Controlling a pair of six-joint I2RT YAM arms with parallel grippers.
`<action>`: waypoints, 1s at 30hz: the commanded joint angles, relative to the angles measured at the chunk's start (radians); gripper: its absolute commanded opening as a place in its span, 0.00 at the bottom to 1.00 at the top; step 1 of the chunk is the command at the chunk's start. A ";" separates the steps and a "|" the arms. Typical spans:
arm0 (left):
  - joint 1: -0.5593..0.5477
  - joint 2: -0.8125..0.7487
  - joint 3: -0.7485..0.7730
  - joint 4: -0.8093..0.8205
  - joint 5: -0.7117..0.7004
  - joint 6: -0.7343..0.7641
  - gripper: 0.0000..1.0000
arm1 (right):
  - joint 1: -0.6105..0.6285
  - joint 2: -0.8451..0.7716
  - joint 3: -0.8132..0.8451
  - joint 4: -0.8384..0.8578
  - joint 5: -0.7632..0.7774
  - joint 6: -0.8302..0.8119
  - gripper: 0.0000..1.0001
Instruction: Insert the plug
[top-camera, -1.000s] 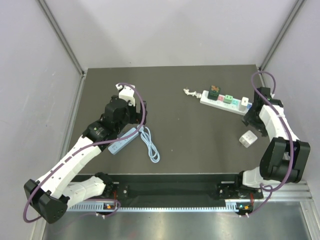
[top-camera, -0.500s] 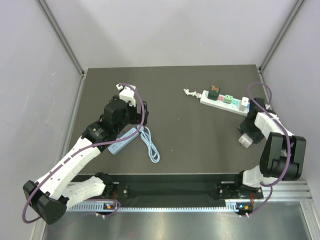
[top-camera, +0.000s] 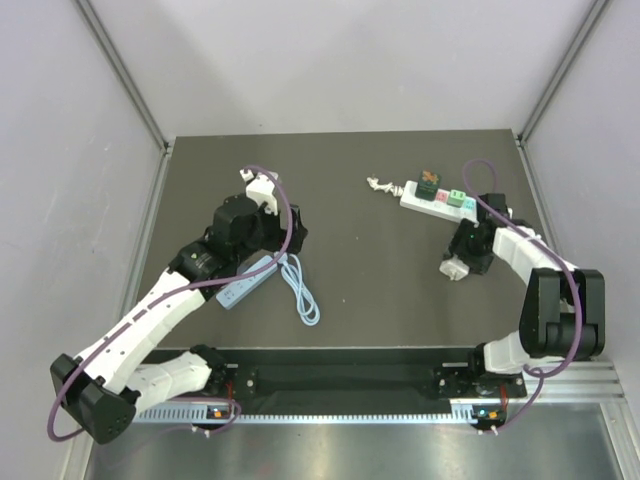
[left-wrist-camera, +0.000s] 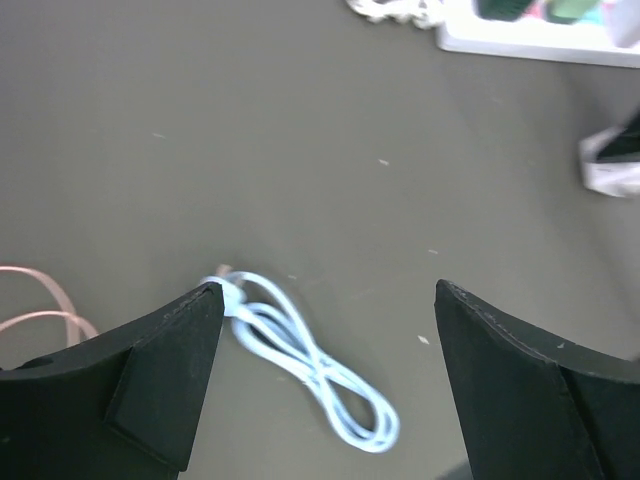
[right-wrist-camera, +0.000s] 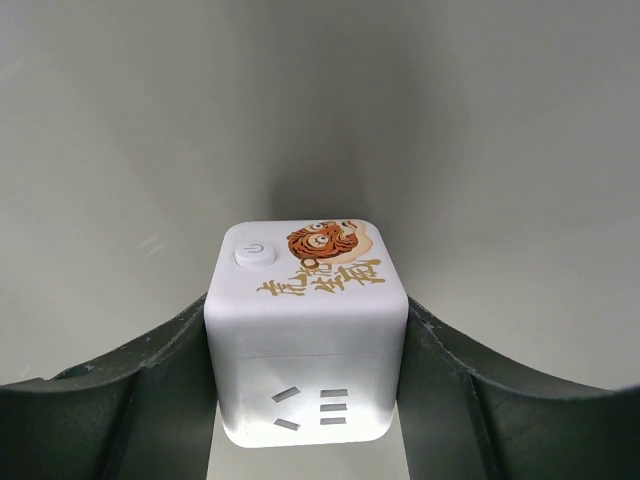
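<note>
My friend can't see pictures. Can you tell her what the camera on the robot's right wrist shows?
A white cube with plug slots in its front face sits between two dark fingers, which touch it on both sides. Its top has a round power button and an orange tiger picture with gold writing. Behind it is plain grey table.

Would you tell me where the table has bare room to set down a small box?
The widest bare patch is mid-table, between the blue cable and the cube adapter. The far strip left of the power strip is free too; both sides are crowded.
</note>
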 joint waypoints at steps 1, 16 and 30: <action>-0.003 0.010 0.033 0.030 0.148 -0.091 0.90 | 0.085 -0.071 0.020 0.077 -0.162 -0.027 0.34; -0.002 0.082 -0.009 0.200 0.541 -0.276 0.86 | 0.200 -0.171 -0.047 0.346 -0.639 -0.156 0.15; -0.002 0.078 -0.015 0.198 0.405 -0.231 0.87 | 0.303 -0.010 0.088 0.060 -0.336 -0.148 0.16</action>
